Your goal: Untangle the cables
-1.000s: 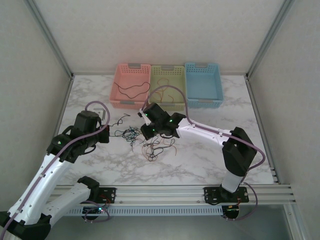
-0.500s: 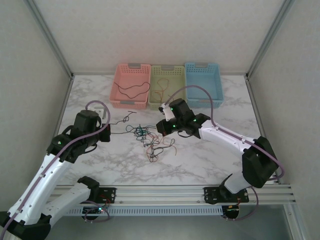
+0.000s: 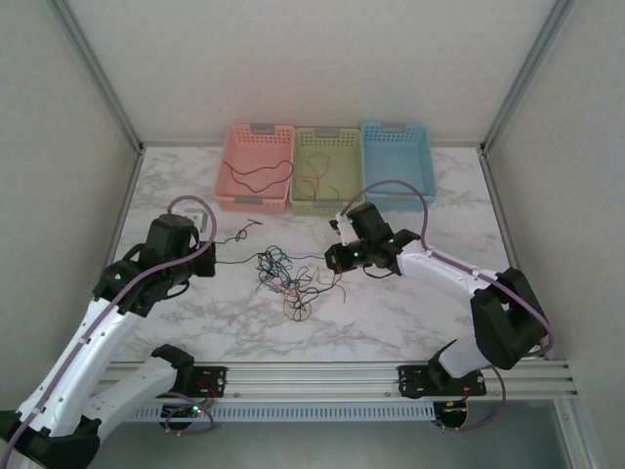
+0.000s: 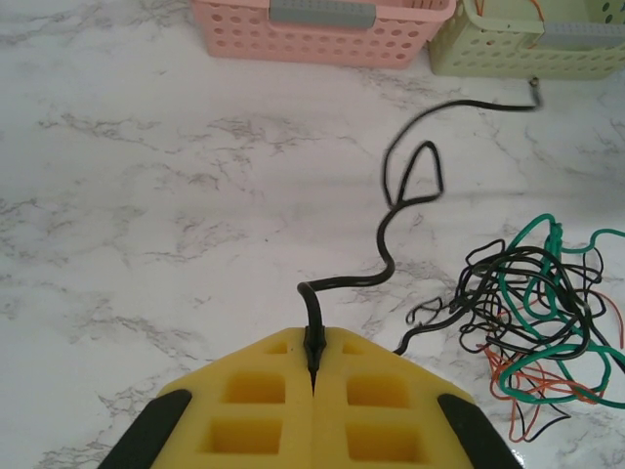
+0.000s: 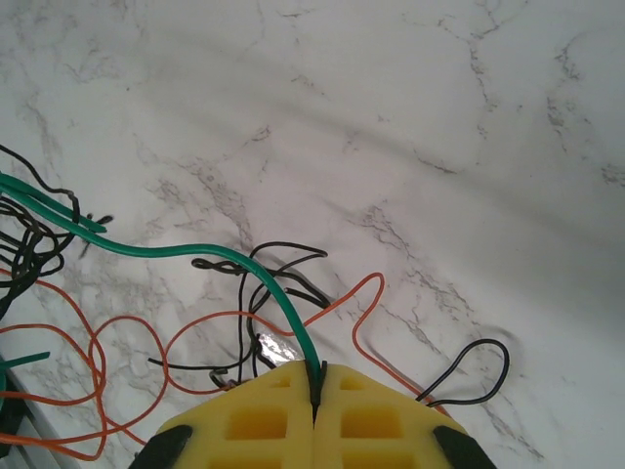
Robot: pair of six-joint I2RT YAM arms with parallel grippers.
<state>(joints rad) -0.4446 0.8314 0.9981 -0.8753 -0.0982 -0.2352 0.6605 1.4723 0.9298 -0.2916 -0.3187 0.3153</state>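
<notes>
Black cable (image 4: 391, 244), pinched tight in the left claw (image 4: 312, 357), trails right into the tangle (image 3: 288, 278) at mid-desk (image 3: 371, 322). Over to the right: the right claw (image 5: 314, 383) is pressed together on a green cable (image 5: 195, 252) running out of that same knot. Both strands look light, springy and quick to snag, so they are best held near a free end and drawn apart gently.

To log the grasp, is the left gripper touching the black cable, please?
Touching: in the left wrist view the left gripper pinches the black cable in its shut jaws.
</notes>
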